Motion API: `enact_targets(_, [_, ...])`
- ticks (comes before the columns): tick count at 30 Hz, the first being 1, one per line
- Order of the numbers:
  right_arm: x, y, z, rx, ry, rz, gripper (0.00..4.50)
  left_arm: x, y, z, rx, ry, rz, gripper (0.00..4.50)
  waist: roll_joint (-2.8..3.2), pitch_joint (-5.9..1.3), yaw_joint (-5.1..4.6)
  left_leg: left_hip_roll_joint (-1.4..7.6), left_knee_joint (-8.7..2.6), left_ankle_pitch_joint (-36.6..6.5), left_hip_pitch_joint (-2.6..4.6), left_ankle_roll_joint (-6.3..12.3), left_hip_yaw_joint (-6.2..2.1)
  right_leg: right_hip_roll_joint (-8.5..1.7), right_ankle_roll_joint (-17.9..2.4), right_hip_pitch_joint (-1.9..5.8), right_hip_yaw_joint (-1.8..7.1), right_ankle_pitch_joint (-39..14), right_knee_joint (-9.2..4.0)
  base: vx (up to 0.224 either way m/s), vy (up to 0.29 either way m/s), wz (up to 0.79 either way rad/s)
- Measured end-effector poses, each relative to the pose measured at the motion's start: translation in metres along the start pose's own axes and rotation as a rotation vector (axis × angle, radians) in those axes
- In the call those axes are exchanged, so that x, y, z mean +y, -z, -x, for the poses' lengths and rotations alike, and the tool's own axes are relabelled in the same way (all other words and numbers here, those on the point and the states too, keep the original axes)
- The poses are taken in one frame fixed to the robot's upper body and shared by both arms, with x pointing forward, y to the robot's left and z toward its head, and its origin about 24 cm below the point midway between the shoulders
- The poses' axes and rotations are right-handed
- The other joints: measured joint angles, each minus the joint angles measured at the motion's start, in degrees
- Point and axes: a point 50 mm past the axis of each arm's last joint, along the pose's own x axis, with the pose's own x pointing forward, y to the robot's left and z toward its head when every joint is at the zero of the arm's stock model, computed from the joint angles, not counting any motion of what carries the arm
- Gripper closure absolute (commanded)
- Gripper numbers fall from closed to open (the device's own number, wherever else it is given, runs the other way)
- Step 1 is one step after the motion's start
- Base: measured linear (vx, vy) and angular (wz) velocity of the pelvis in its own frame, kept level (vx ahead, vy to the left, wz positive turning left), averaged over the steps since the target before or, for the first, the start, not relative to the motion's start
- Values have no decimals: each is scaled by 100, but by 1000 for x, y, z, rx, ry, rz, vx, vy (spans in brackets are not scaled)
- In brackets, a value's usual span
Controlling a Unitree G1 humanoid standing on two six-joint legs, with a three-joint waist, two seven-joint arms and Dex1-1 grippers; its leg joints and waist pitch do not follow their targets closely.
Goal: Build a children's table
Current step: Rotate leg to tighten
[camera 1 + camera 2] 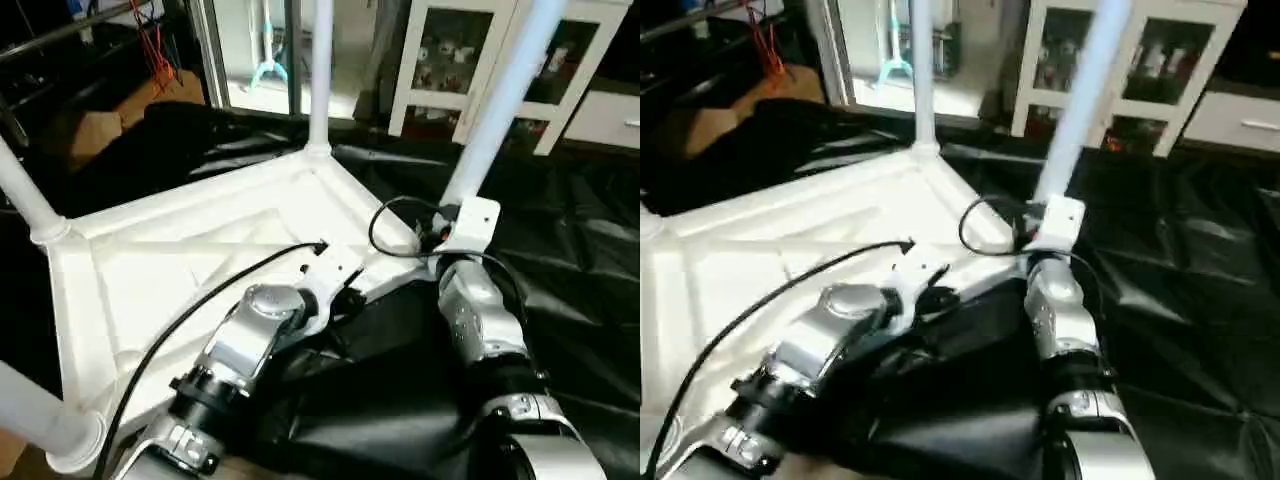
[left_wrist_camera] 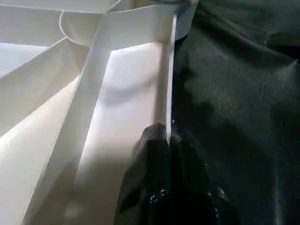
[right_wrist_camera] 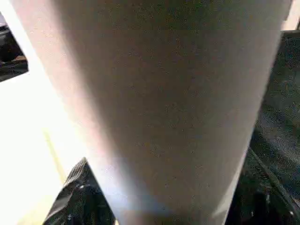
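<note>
**Robot holding an upturned white tabletop**

The tabletop [image 1: 200, 250] is lying upside down, filling the left and centre of the frame. The left gripper [image 2: 161, 140] is pinching its edge shut. The right gripper [image 1: 462, 225] is at a leg [image 1: 500, 100] standing at upper right.

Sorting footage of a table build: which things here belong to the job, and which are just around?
Job: tabletop; far leg; right leg; two left legs; left gripper on the tabletop's edge; right gripper at the right leg.

Around: black sheet; white cabinet; cardboard box.
</note>
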Motion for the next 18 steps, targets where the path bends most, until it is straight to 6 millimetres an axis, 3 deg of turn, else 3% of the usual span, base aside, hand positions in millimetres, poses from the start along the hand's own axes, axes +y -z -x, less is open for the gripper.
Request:
enact_targets(3, [1, -1, 1, 4, -101, 10, 235, 6, 6, 11, 0, 10, -52, 450, -11, -5, -51, 4, -19, 1, -6, -1, -7, 8, 2, -3, -7, 1, -13, 0, 0, 0])
enact_targets(4, [0, 0, 5, 3, -196, 35, 179, 9, 12, 21, -12, 28, -106, 450, -7, -6, -97, 4, -48, 2, -3, -4, -10, 14, 3, -3, -8, 2, -36, 0, 0, 0])
enact_targets(6, [-1, 0, 12, 12, -383, 30, 163, 19, 23, 42, -7, 59, -168, 450, 4, 1, -165, 5, -80, 5, -4, -8, -17, 25, 3, -10, -7, 1, -47, 0, 0, 0])
enact_targets(8, [0, 2, 22, 35, -568, 41, 155, 27, 34, 63, 14, 106, -196, 450, 20, 13, -173, 7, -87, 6, -8, -8, -30, 32, 0, -22, -13, -3, -58, 0, 0, 0])
enact_targets(10, [-5, 0, 33, 72, -753, 97, 122, 29, 39, 77, 17, 178, -208, 450, 29, 15, -153, 1, -82, 14, -40, 35, -23, 27, -1, -47, -8, -3, -70, 26, 3, 0])
enact_targets(12, [-16, -4, 44, 117, -886, 174, 119, 27, 44, 86, 17, 224, -195, 450, 30, 15, -124, -1, -51, -8, -87, 72, -16, 21, -11, -78, -10, -9, -67, 53, 23, 2])
enact_targets(15, [-20, -4, 51, 152, -974, 203, 110, 29, 46, 94, 21, 253, -183, 450, 29, 16, -88, 2, -41, -16, -106, 86, -17, 21, 13, -94, -15, 5, -62, 0, 0, 0])
enact_targets(18, [-20, -2, 53, 181, -1012, 177, 135, 31, 48, 98, 25, 261, -187, 450, 27, 17, -64, 6, -41, -15, -102, 85, -17, 22, -21, -96, -16, -15, -52, 0, 0, 0])
